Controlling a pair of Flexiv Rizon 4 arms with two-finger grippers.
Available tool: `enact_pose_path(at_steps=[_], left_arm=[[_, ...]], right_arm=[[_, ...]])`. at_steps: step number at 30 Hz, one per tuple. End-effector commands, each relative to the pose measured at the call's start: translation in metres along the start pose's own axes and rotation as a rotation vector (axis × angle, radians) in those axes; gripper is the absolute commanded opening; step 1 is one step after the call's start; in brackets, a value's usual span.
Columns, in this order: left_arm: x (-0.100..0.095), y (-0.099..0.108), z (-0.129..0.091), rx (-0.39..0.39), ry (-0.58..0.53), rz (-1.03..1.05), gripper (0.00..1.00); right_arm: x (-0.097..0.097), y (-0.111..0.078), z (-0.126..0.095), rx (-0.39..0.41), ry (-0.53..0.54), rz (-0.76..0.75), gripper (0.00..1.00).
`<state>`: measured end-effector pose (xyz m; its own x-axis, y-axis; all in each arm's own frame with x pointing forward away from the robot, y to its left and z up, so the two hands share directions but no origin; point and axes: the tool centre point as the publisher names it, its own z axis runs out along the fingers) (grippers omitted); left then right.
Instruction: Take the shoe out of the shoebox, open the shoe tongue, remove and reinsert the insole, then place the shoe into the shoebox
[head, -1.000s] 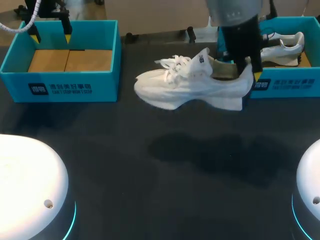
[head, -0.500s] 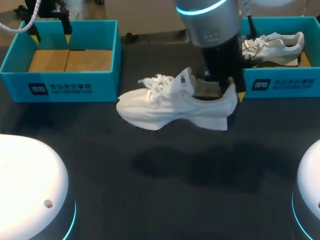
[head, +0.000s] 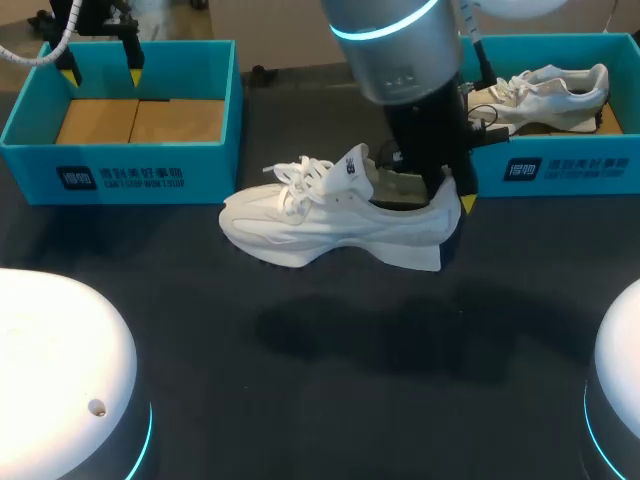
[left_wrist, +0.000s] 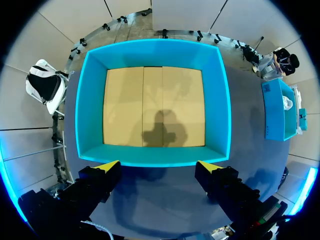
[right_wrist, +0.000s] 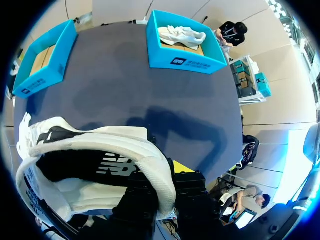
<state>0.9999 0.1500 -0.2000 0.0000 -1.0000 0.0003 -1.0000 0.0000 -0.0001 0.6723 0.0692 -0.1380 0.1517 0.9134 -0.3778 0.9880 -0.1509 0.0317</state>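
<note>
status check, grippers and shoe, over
Right gripper shut on heel of white lace-up sneaker, held off the dark table. Left gripper open above left teal cardboard box. Nothing in the way.

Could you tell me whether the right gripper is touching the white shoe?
Touching. The head view shows the right gripper clamping the white shoe at its heel, jaws inside and outside.

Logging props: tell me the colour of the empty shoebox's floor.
Tan; the shoebox floor shows best in the left wrist view.

white shoe (head: 330, 225) carried leftward and nearer, away from right shoebox (head: 560, 168)
</note>
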Motion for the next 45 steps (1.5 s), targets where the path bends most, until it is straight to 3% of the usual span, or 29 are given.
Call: enact_pose_path(at_steps=[1,11,18,34,45], left_arm=[[0.0,0.0,0.0,0.0,0.0,0.0,1.0],[0.0,0.0,0.0,0.0,0.0,0.0,1.0],[0.0,0.0,0.0,0.0,0.0,0.0,1.0],[0.0,0.0,0.0,0.0,0.0,0.0,1.0],[0.0,0.0,0.0,0.0,0.0,0.0,1.0]], right_arm=[[0.0,0.001,-0.001,0.002,0.001,-0.001,0.0],[0.0,0.001,-0.001,0.002,0.001,-0.001,0.0],[0.031,0.013,0.027,-0.074,0.034,-0.022,0.0],[0.072,0.015,0.101,-0.051,0.078,-0.118,0.0],[0.092,0.019,0.15,-0.033,0.014,-0.142,0.0]])
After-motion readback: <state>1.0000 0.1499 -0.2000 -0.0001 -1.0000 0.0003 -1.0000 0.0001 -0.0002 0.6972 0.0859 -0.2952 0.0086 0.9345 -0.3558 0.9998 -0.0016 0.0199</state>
